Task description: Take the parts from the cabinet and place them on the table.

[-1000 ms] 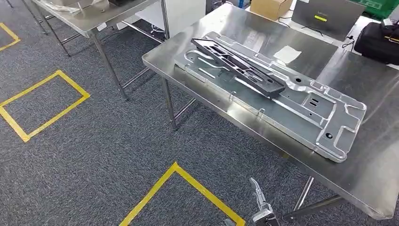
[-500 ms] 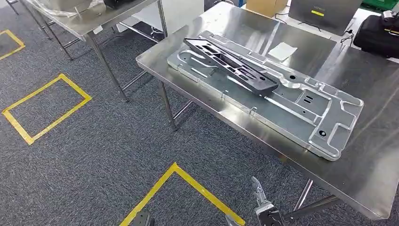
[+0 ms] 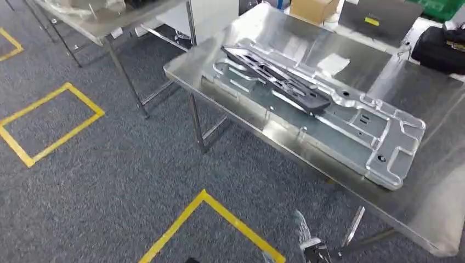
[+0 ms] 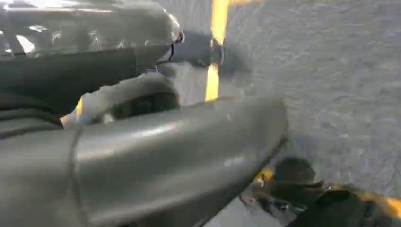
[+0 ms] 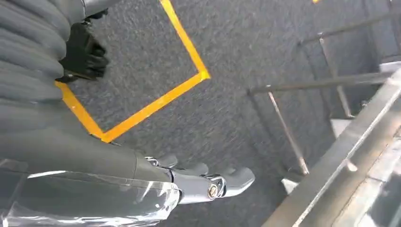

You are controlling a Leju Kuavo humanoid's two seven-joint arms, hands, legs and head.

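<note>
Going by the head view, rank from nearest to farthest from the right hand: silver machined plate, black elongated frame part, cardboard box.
Right hand at bottom edge.
1. Silver machined plate, on the table ahead.
2. Black elongated frame part, lying on the plate.
3. Cardboard box, beyond the table's far edge.

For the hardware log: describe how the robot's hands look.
Right hand: grey ribbed cover, clear plastic wrap, silvery grey fingers with a round metal pivot. Left hand: thick glossy grey thumb, darker fingers, clear wrap, blurred.
</note>
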